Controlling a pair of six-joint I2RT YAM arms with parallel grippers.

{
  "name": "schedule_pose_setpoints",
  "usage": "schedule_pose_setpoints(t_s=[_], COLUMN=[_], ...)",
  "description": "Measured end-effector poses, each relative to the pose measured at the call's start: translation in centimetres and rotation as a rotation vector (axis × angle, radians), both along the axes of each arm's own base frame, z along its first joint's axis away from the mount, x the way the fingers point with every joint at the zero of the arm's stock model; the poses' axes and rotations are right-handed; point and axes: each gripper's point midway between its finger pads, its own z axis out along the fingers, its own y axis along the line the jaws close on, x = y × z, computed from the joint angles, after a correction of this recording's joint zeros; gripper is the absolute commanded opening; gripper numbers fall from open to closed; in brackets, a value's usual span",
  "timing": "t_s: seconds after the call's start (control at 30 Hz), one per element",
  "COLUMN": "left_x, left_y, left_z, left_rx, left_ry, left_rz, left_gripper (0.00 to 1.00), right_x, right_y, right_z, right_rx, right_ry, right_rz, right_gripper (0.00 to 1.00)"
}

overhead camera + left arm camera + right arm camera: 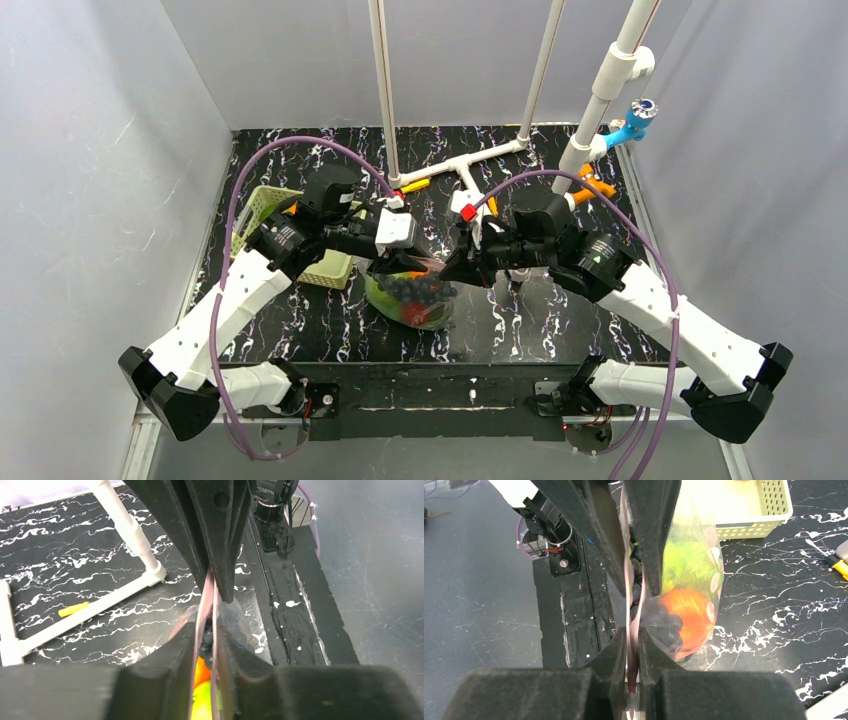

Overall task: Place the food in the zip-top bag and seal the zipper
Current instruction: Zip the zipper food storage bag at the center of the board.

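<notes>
The clear zip-top bag (410, 300) hangs between my two grippers just above the table. It holds the food: an orange (689, 607), a smooth yellow-green fruit, something red and a dark grape-like bunch (659, 622). My left gripper (398, 265) (206, 632) is closed around the pinkish zipper (205, 610); there the strip's two layers stand slightly apart, with orange and green food showing between them. My right gripper (452, 270) (632, 635) is shut tight on the zipper (630, 625) right beside the left one.
The pale green lattice basket (262, 215) (749, 510) stands at the left, behind the left arm. A white pipe frame (470, 165) (135, 530) rises at the back. A yellow-handled tool (415, 185) (73, 609) lies near it. The table's front edge (470, 375) runs below the bag.
</notes>
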Motion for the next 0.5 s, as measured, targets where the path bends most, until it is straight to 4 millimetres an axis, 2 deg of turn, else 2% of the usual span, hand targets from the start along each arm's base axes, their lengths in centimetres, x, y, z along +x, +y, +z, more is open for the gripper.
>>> schedule_pose_setpoints(t_s=[0.03, 0.23, 0.33, 0.4, 0.5], left_x=[-0.1, -0.2, -0.4, -0.5, -0.8], left_y=[0.0, -0.1, -0.2, 0.0, 0.2], left_z=[-0.1, -0.6, -0.9, -1.2, -1.6], left_rx=[0.004, 0.038, 0.042, 0.039, 0.024], left_ry=[0.005, 0.028, 0.06, 0.084, 0.121], left_rz=[0.002, 0.035, 0.064, 0.086, 0.123], left_gripper=[0.0, 0.0, 0.0, 0.0, 0.0], right_x=[0.0, 0.1, 0.5, 0.6, 0.2], right_y=[0.0, -0.2, -0.6, -1.1, -2.1], right_z=[0.1, 1.4, 1.7, 0.9, -1.4], right_rx=[0.002, 0.063, 0.126, 0.154, 0.175], right_ry=[0.001, -0.009, -0.034, -0.044, -0.027], right_rz=[-0.003, -0.041, -0.093, -0.128, -0.165], right_gripper=[0.19, 0.61, 0.64, 0.58, 0.51])
